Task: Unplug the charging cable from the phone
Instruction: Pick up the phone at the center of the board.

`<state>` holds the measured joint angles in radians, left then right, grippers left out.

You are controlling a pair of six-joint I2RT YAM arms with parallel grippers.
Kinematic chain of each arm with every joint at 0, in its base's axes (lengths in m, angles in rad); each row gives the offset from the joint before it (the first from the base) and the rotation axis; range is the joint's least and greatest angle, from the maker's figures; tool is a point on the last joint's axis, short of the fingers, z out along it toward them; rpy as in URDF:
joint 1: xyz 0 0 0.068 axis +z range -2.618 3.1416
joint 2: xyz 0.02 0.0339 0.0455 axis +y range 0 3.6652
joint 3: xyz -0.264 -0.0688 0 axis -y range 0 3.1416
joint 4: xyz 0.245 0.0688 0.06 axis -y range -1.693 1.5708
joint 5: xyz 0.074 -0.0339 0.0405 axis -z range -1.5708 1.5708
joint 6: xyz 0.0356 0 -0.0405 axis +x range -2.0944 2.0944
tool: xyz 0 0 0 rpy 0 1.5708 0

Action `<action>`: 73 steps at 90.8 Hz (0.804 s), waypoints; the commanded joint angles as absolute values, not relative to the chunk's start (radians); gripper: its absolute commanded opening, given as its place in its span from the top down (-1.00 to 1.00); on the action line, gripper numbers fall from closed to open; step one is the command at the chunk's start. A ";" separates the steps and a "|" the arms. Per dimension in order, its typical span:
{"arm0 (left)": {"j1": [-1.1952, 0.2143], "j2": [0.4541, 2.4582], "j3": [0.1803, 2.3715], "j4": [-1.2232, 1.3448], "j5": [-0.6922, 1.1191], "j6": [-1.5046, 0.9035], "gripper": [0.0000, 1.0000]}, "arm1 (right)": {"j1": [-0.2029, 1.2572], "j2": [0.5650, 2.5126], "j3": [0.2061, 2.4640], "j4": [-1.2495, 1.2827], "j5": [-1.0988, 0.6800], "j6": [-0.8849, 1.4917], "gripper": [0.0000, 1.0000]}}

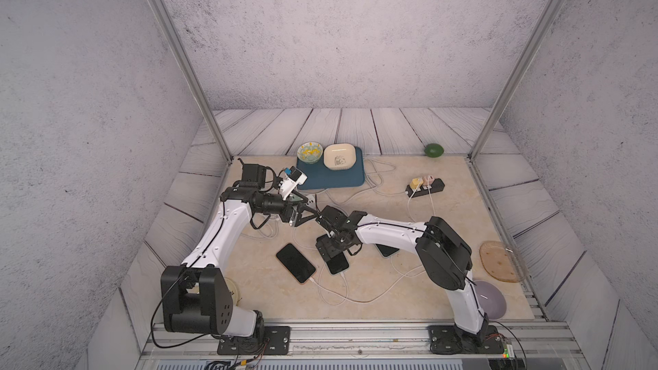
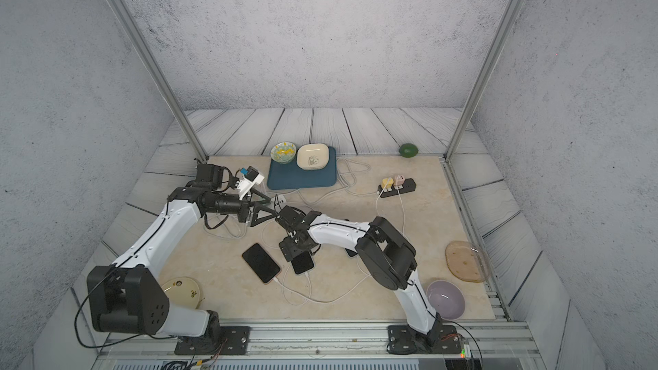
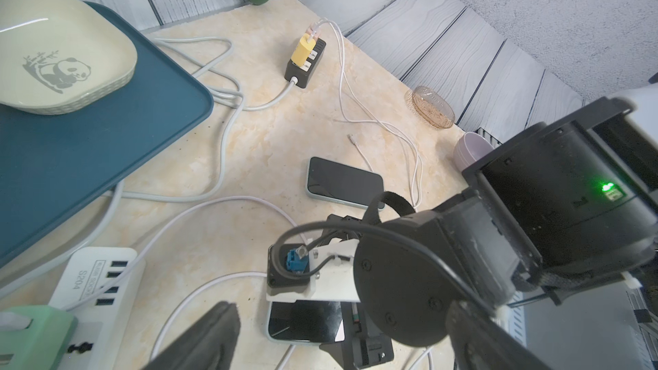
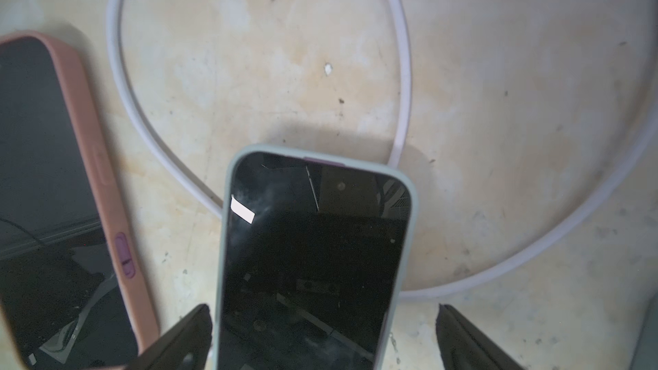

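Right gripper [image 4: 322, 311]: black fingers [image 4: 185, 336] spread wide, straddling a dark-screened phone in a pale green case [image 4: 313, 250]. One finger sits just beside a long edge and the other stands apart. Nothing is clamped.

Left gripper [image 1: 308, 210]: fingers wide and empty, raised near a white USB hub [image 3: 96, 279] by the near left corner of the tray.

Phone: flat, screen up, about mid-desk. A thin white charging cable [image 4: 402, 65] loops toward the near edge and runs up to the phone's near end. The joint is too small to read.

Pink-cased phone [image 1: 295, 262]: just beside it on the left, with its own white lead at the near end.

Third phone [image 3: 343, 181]: to the right, partly under the right arm.

Beige marble-patterned desk [image 1: 391, 300]:
- Dark blue tray [image 1: 334, 177] at the far edge, carrying a patterned glass bowl [image 1: 309, 153] and a cream square panda dish [image 1: 339, 157].
- Black power strip [image 1: 425, 186] with yellow and pink chargers, right of the tray.
- Round green fruit [image 1: 434, 150] beyond the far right corner.
- Amber glass dish [image 1: 500, 261] at the right edge.
- Lilac bowl [image 1: 489, 300] at the near right corner.

Room: grey textured walls [image 1: 320, 48], a plank-patterned surround, and aluminium posts [image 1: 181, 58].
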<state>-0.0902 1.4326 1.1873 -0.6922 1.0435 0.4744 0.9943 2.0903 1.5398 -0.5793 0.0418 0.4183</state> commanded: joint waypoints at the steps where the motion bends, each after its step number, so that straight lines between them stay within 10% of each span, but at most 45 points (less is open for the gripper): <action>1: -0.092 1.411 1.169 -0.670 1.051 0.488 -0.96 | 1.027 2.125 1.562 -0.600 0.061 0.418 -0.94; 73: -0.046 1.431 1.161 -0.670 1.043 0.510 -0.96 | 1.037 2.131 1.568 -0.620 0.114 0.408 -0.51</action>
